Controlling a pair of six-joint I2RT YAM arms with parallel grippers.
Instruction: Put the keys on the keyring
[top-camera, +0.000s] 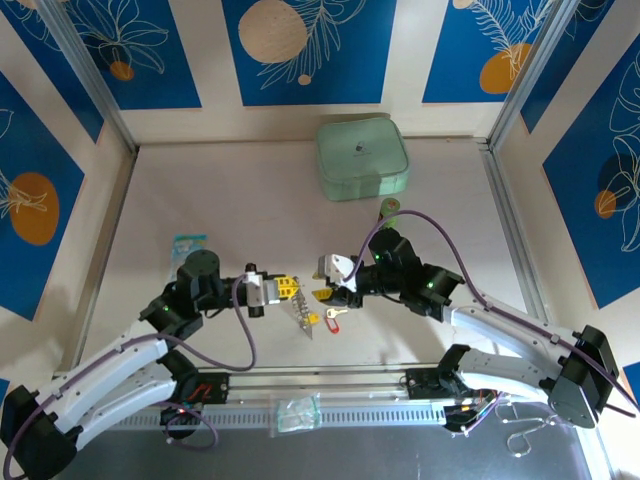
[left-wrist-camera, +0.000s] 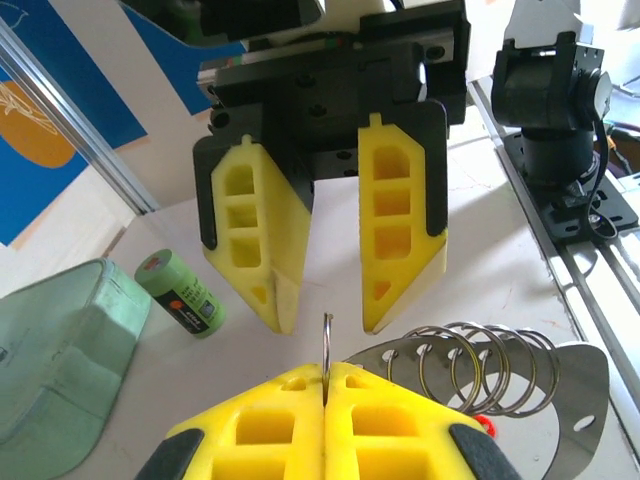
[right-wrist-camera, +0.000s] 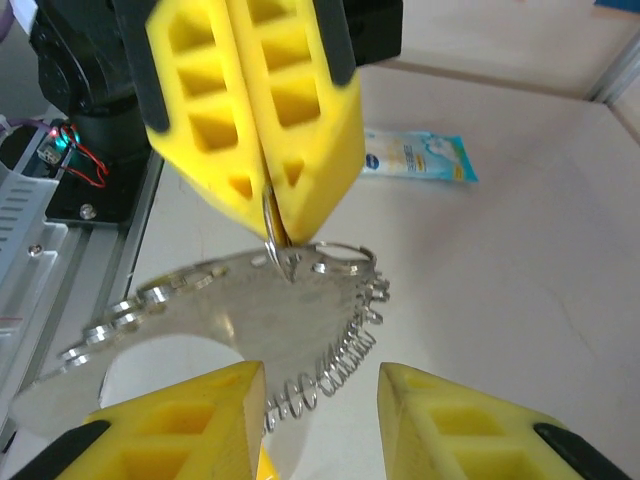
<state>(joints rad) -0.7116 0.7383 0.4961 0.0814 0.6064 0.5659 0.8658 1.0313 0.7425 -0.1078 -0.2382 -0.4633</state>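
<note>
- The left hand (top-camera: 291, 290) is fully closed, and its yellow fingertips (right-wrist-camera: 268, 205) pinch a thin wire loop at the edge of the keyring (right-wrist-camera: 230, 310).
- The keyring extends from that grip toward the front edge of the bench. Its far end hangs clear of the bench (top-camera: 250, 200).
- The right hand stands partly open, directly facing the left hand, and holds nothing. Its fingers (left-wrist-camera: 395, 235) are apart from the keyring.
- The red-headed key (top-camera: 333, 315) lies on the bench just beside the keyring, near the right hand.
- A small yellow-headed key (top-camera: 313, 320) lies between the keyring and the red-headed key.
</note>
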